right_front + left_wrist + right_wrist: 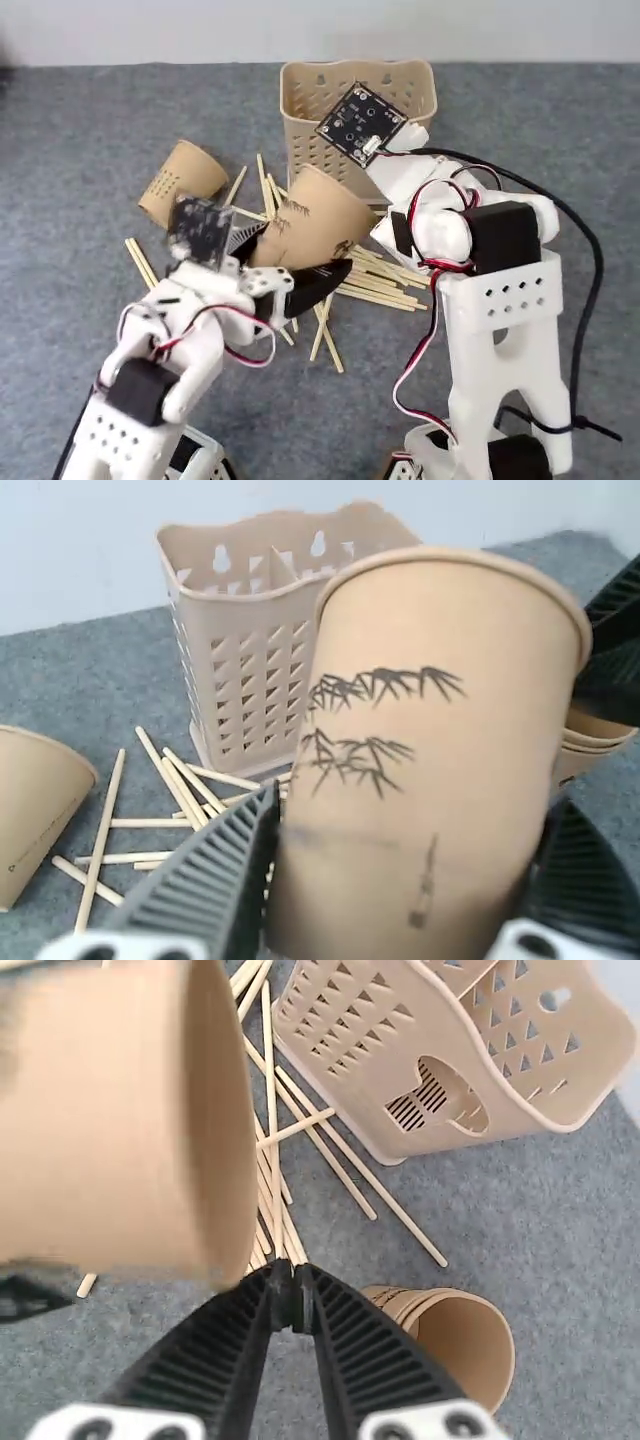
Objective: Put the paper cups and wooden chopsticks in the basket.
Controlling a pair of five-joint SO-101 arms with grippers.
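My left gripper [285,262] [400,880] is wide open around a tan paper cup with a bamboo print [315,222] [430,750], held tilted above the scattered wooden chopsticks [375,285] [170,800] [300,1140]. The beige perforated basket [300,95] [250,650] [450,1050] stands just beyond it. A second cup [180,180] [30,810] lies on its side to the left. Stacked cups [450,1330] [590,740] lie near my right gripper [293,1295], which is shut with nothing in it and hovers over the chopsticks beside the held cup [120,1110].
Grey carpet [80,130] covers the table, with free room at the far left and far right. The right arm's body [500,290] and its cables stand to the right of the chopstick pile. A divider splits the basket inside.
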